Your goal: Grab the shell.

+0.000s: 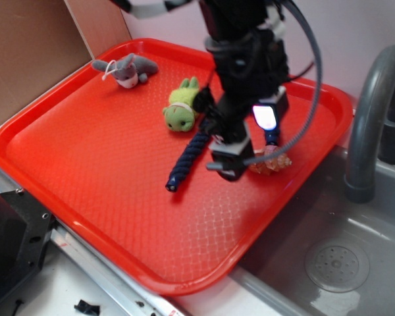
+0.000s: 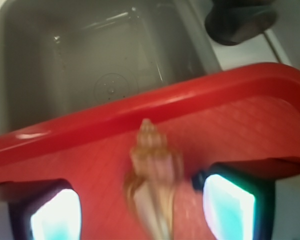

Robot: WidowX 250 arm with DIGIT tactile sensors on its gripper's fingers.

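The shell (image 1: 272, 162) is tan-orange and knobbly and lies on the red tray (image 1: 85, 164) near its right rim. My gripper (image 1: 249, 146) hangs right at it, partly covering it. In the wrist view the shell (image 2: 152, 167) lies blurred between my two glowing fingertips (image 2: 55, 215), its whorled end pointing toward the tray rim (image 2: 90, 131). The gripper (image 2: 142, 212) is open, and both pads stand clear of the shell's sides.
A dark blue rope (image 1: 187, 158) lies just left of the gripper. A green plush toy (image 1: 181, 108) and a grey plush (image 1: 128, 69) sit farther back on the tray. A grey sink (image 1: 336, 263) with a faucet (image 1: 372, 118) lies right of the tray.
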